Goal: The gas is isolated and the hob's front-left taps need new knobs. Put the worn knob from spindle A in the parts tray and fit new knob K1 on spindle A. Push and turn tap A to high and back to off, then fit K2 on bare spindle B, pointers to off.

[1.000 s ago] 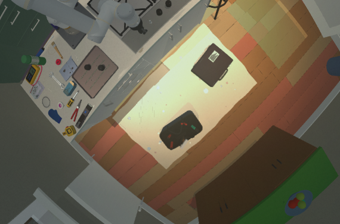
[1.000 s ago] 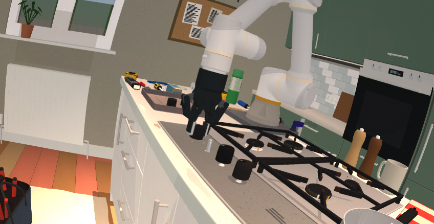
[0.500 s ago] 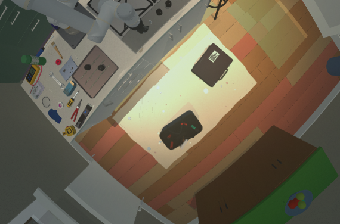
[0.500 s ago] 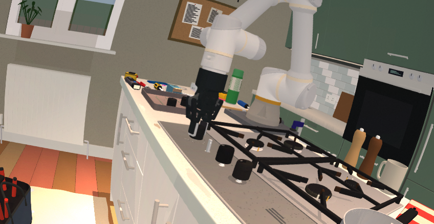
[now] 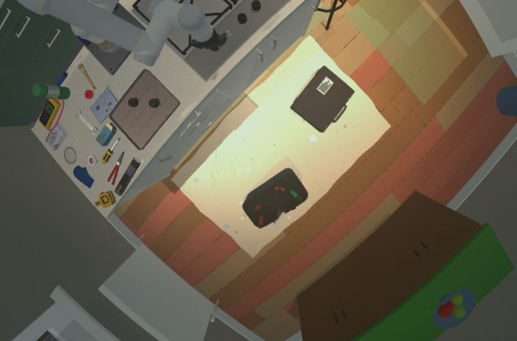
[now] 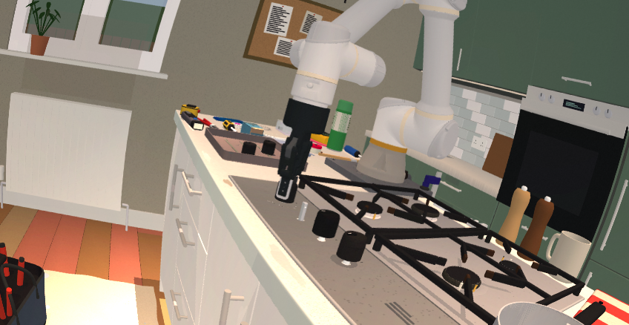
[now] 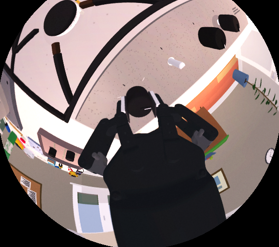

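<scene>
The new black knob (image 7: 138, 105) K1 sits on spindle A at the front-left end of the hob's control strip. I grip it between the fingers of my gripper (image 7: 138, 103) (image 6: 284, 193), which points straight down at it. Its white pointer line shows in the wrist camera. Bare spindle B (image 6: 302, 211) (image 7: 176, 62) stands just to the right, a short white post. One new black knob and the worn one rest in the parts tray (image 6: 240, 145) (image 5: 144, 108) on the counter left of the hob.
The hob's black pan supports (image 6: 423, 220) run behind the control strip. Two more black knobs (image 6: 325, 223) (image 6: 352, 245) sit further along it. Hand tools (image 5: 99, 149) and a green can (image 6: 340, 125) lie around the tray. The arm's base (image 6: 388, 158) stands behind the hob.
</scene>
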Action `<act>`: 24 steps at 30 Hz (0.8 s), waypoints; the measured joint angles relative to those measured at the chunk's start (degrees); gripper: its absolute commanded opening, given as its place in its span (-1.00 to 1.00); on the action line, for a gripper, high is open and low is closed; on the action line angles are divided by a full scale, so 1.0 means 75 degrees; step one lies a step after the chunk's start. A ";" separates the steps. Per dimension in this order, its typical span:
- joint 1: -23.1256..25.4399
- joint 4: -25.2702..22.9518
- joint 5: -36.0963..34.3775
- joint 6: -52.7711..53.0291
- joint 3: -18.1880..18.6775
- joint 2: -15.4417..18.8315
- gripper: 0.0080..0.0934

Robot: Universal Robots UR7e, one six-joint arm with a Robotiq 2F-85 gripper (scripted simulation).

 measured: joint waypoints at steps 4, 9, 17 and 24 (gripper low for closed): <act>0.0000 0.0000 0.0000 -0.0815 0.0000 0.0000 -1.00; 0.0000 0.0001 0.0001 -0.1834 -0.0001 0.0000 -1.00; 0.0000 0.0002 0.0002 -0.3464 -0.0001 0.0001 -1.00; 0.0001 0.0003 0.0002 -0.4890 -0.0002 0.0001 -1.00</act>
